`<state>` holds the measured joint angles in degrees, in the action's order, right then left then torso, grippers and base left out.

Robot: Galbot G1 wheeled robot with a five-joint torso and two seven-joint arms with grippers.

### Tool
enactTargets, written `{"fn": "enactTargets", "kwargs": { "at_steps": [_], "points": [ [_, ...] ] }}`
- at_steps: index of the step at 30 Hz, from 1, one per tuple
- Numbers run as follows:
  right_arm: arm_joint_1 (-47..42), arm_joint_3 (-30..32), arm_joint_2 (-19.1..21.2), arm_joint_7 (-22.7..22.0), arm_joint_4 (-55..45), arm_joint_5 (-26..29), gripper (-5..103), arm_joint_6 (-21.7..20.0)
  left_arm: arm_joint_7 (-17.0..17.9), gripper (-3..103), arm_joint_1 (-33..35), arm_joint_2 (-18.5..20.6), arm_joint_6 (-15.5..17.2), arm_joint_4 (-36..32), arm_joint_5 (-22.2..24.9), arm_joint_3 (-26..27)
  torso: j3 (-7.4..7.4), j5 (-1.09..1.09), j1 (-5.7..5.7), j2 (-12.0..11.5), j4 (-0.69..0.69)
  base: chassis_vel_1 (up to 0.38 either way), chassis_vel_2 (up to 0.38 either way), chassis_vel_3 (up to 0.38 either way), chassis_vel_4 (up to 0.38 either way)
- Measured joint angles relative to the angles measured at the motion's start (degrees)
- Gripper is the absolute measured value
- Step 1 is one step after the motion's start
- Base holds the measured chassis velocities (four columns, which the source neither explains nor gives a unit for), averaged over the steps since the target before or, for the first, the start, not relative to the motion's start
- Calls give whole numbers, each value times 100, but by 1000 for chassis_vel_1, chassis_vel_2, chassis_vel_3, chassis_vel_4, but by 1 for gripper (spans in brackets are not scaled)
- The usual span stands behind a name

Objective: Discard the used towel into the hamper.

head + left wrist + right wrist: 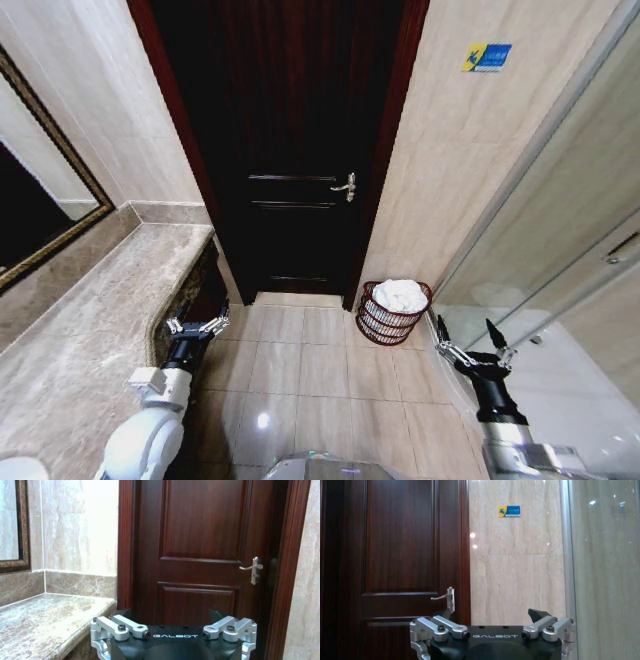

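The hamper (392, 322), a small reddish-brown wicker basket, stands on the tiled floor in the corner to the right of the door. A white towel (401, 294) lies bunched inside it, up to the rim. My right gripper (465, 332) hangs open and empty just to the right of the hamper and nearer to me. In the right wrist view the same gripper (492, 615) faces the door and wall. My left gripper (197, 323) is open and empty beside the counter's end, far left of the hamper. The left wrist view has that gripper (169, 614) pointing at the door.
A dark wooden door (295, 150) with a silver handle (346, 186) is closed straight ahead. A marble counter (90, 330) and framed mirror (40, 200) run along the left. A glass partition (560, 230) lines the right. Open tiled floor (310, 370) lies between the arms.
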<state>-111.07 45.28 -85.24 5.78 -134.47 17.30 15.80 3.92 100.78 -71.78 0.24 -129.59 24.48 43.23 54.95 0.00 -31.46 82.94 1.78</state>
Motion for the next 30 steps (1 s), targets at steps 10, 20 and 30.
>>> {"fn": "enactTargets", "kwargs": {
  "at_steps": [10, 20, 30],
  "points": [
    [0, 0, 0, 0, 0, 0, 100, 0, 0, 100, 0, 1, 0, 0, 0, 0, 0, 0, 0, 0, 0, -86, -112, 96, 103],
    [0, 3, 1, 0, 0, 0, 100, 0, -1, 100, 0, 0, 0, 0, 0, -1, 0, 2, 0, 0, -1, -116, -149, 121, 103],
    [0, 0, 0, 0, 0, 0, 100, 0, 1, 100, -1, 1, 0, 0, 0, 1, 0, 0, -2, 0, 0, 51, 29, -47, -3]
  ]
}}
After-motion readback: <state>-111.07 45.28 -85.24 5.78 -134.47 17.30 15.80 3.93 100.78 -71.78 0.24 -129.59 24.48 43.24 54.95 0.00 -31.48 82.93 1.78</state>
